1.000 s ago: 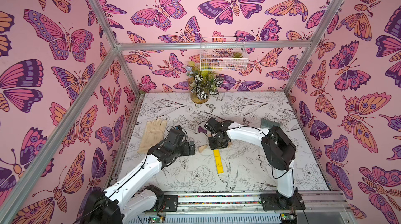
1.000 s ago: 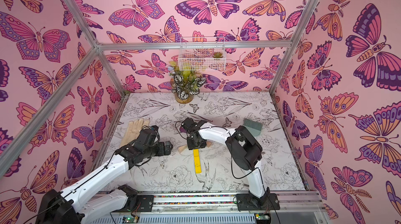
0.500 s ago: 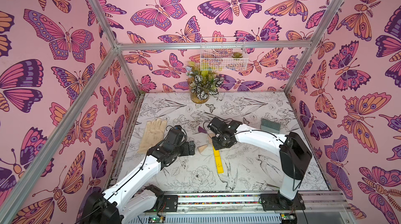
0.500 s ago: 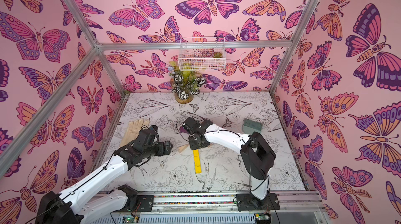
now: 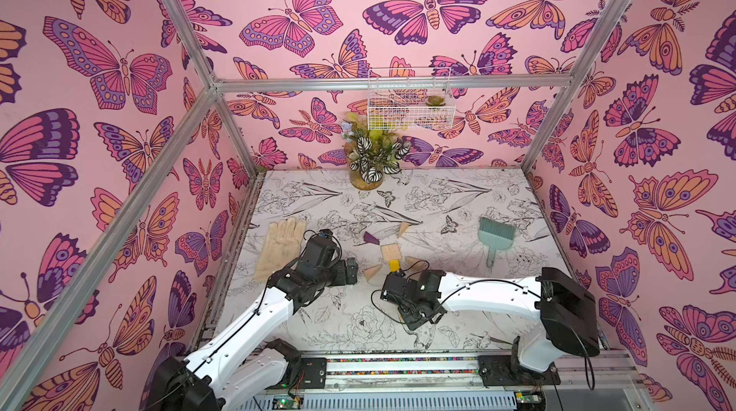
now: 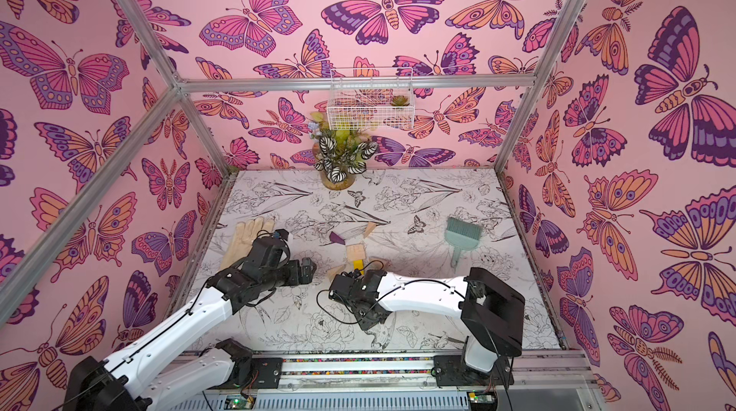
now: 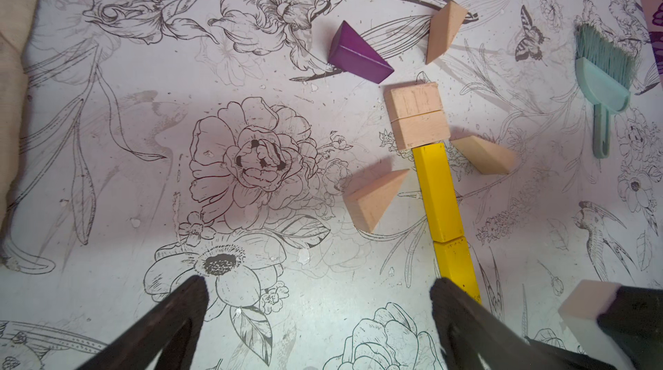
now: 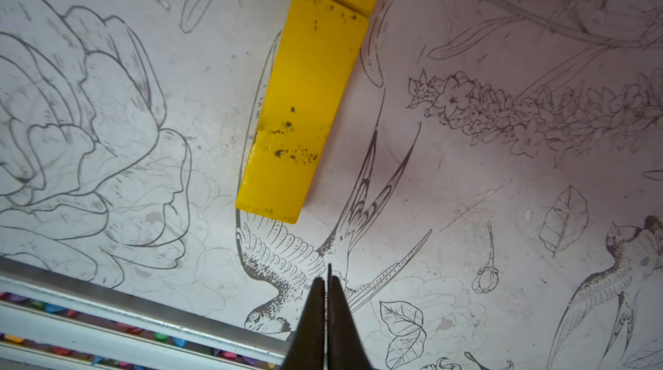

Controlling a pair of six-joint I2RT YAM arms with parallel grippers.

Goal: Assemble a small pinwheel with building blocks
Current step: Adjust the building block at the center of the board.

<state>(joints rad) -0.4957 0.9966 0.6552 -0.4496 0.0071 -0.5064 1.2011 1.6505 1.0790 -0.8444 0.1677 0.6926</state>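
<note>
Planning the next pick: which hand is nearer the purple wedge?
Left. The left hand, open, hovers on the rail side of the purple wedge, a little to its left. The right hand, shut, is farther off, past the rail end of the yellow stem.

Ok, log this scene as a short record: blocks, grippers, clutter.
Centre: two wooden blocks, side by side
Stem: two yellow bars, end to end, butting the centre
Purple wedge: lying by one corner of the centre
Wooden wedges: three, loose around the centre, none held
Left gripper: open, empty
Right gripper: shut, empty, near the stem's free end
Clutter: glove, brush
</note>
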